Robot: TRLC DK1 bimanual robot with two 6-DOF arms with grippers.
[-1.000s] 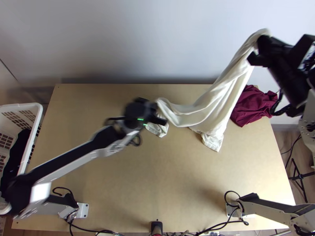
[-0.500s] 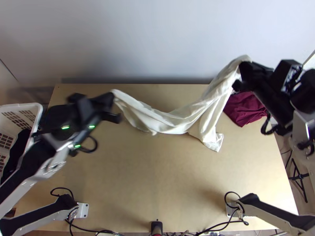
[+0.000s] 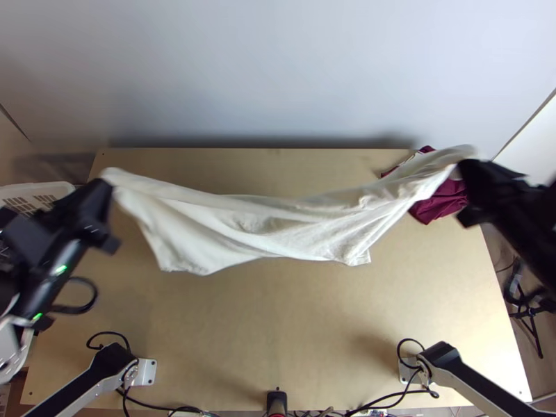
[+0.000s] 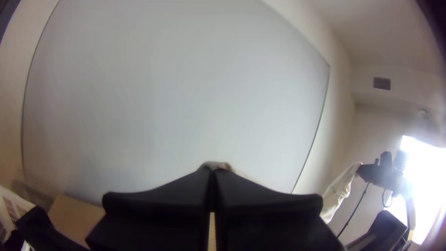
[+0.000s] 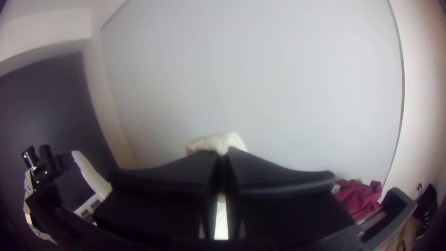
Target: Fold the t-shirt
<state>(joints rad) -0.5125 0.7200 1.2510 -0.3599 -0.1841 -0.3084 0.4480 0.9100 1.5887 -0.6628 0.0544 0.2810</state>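
White shirt [image 3: 264, 229] held up over the table [image 3: 278, 313], slung between the left gripper [image 4: 212, 171] and the right gripper [image 5: 223, 154]. Each is closed on one end of the cloth. The upper edge sags slightly at mid-span; folds run lengthwise, and the lower edge hangs unevenly. Whether that edge touches the table cannot be told.

The step in hand is judged to be spreading before the first fold. Good practice: draw both ends apart evenly until the sag leaves, stopping short of a tug that might slip a pinch; level the two grippers; then lower together, letting the lower edge land first, with the right end well away from the maroon cloth [image 3: 439, 203].

Count: one shirt, two grippers, one table, one maroon cloth, one basket [image 3: 42, 187].
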